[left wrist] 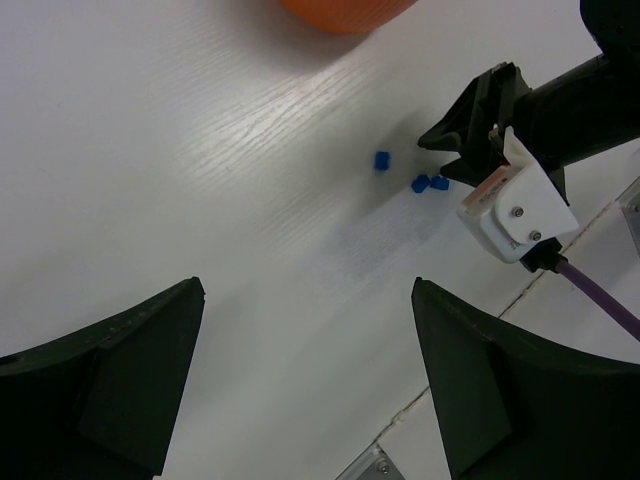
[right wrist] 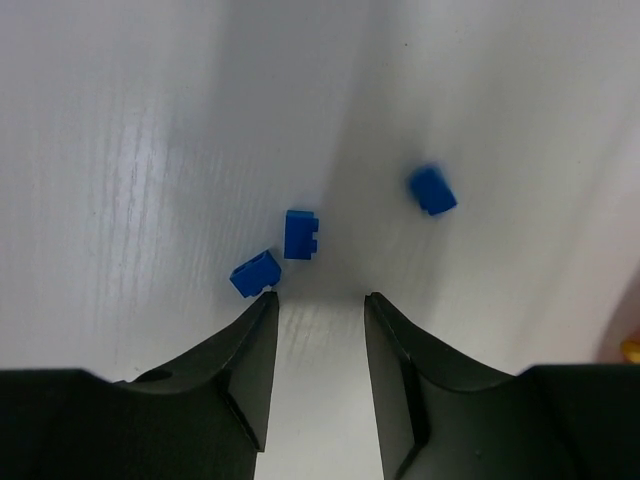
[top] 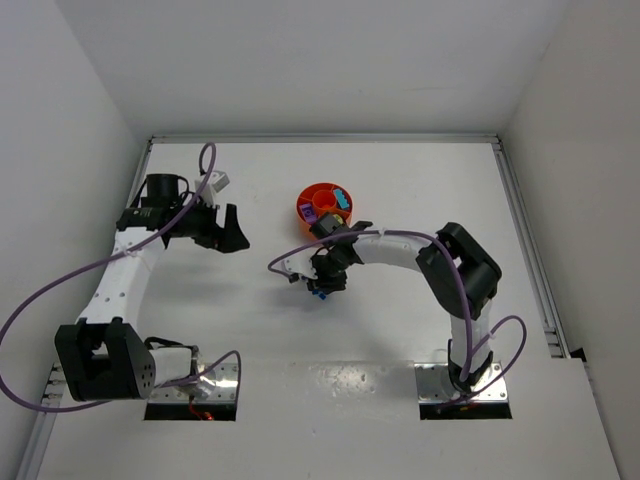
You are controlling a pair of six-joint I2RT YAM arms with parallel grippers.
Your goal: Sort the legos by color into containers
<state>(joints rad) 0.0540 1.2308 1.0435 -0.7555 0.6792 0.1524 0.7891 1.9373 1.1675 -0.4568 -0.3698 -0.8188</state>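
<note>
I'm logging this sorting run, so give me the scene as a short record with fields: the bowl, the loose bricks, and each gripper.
bowl: orange bowl on the table, with a purple brick and other small pieces inside
loose bricks: three blue bricks lying on the table near the bowl, none held
right gripper: jaws partly open and empty, low over the blue bricks, one fingertip right beside the nearest brick
left gripper: wide open, empty, off to the side of the bricks
</note>
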